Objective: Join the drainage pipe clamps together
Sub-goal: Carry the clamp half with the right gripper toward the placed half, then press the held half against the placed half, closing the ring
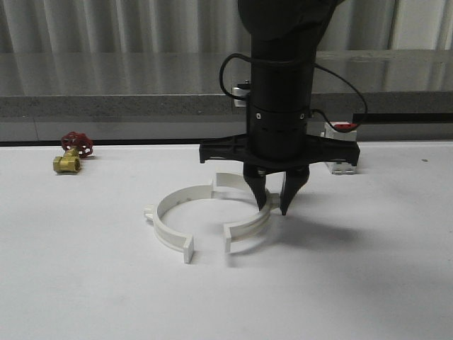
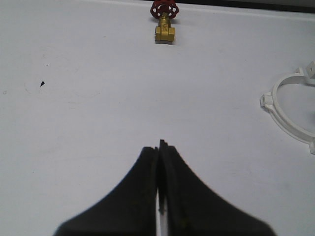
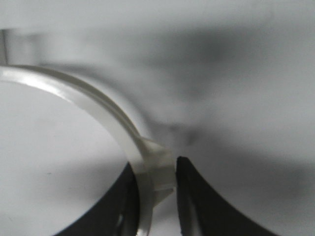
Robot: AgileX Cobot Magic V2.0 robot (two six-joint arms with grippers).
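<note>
Two white drainage pipe clamps make an almost closed ring, the left half lying on the white table and the right half held just above it. The left half (image 1: 164,225) and the right half (image 1: 249,227) have a small gap between their near ends. My right gripper (image 1: 272,205) comes straight down on the right half's band. Up close its fingers stand either side of that band (image 3: 98,103) where a small tab juts out, and my right gripper (image 3: 155,163) is shut on it. My left gripper (image 2: 160,145) is shut and holds nothing, hovering over bare table with the left half (image 2: 283,105) off to one side.
A brass valve with a red handwheel (image 1: 71,152) (image 2: 164,22) sits at the table's far left. A white blocky switch with a red top (image 1: 341,152) stands behind the right arm. A grey ledge (image 1: 106,106) runs along the back.
</note>
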